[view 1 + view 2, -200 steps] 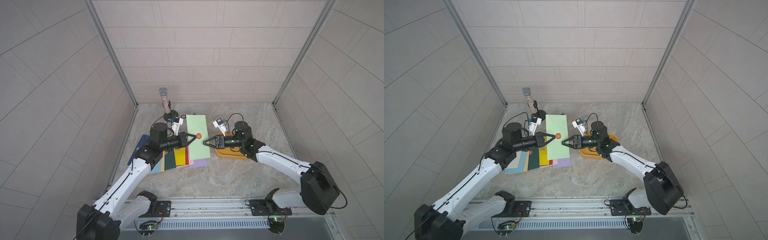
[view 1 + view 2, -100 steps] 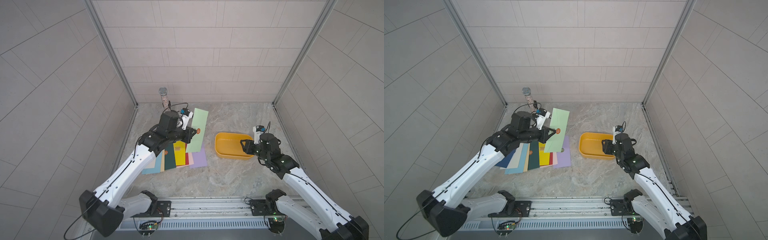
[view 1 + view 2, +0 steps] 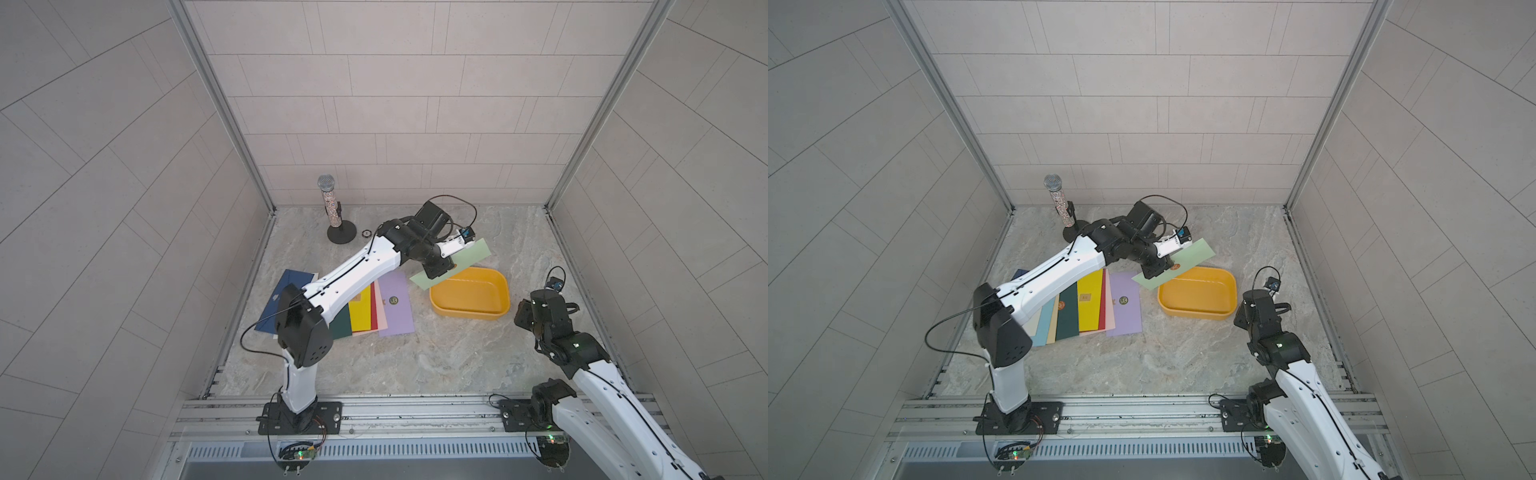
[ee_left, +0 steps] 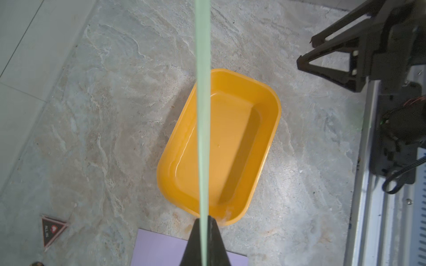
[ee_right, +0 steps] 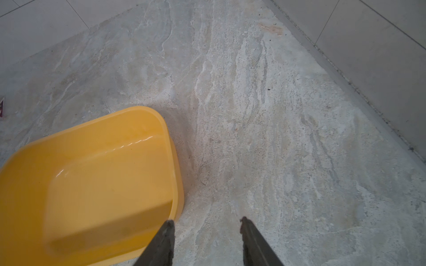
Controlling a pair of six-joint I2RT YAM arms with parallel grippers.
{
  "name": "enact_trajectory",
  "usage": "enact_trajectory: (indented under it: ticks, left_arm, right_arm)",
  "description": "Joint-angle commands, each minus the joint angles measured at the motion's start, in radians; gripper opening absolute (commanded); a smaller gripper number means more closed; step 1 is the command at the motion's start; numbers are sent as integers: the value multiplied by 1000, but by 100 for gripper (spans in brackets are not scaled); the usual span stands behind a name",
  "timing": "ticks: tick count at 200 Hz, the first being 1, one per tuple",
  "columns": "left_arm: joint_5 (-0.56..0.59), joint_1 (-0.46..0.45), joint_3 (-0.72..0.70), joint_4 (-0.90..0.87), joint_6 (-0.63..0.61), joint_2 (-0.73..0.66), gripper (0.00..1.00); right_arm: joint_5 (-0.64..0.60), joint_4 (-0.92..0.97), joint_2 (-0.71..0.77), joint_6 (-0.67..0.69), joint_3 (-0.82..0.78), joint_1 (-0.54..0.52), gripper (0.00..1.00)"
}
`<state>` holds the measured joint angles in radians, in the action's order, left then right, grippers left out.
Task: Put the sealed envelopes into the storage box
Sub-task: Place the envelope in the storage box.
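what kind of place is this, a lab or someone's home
Most likely a robotics lab cell: left arm and right arm bolted to an aluminium rail, tiled panel walls boxing in a stone-look tabletop, envelopes fanned out beside a yellow storage box.

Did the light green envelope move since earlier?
Yes: the light green envelope, in the left gripper, went from above the lilac envelope to partly over the storage box.

Lettering on the triangular badge (image 4: 52,230) is too blurred to read.
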<state>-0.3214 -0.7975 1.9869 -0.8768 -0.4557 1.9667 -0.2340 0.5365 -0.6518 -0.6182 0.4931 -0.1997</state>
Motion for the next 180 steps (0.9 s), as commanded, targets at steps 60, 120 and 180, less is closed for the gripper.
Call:
enact_trajectory:
  ticks: [60,120,180]
  left_arm:
    - [72,-88,551,-344,-331,412,0]
    - [96,-108,585,-346,-353,501,0]
    - [209,-126,596,-350,-394,548,4]
  right_arm:
    - [-19,32,-13,7,-14,6,48]
    - [-8,27,-51,11,-8,7,48]
    - [6,19,-64,18,-7,8,48]
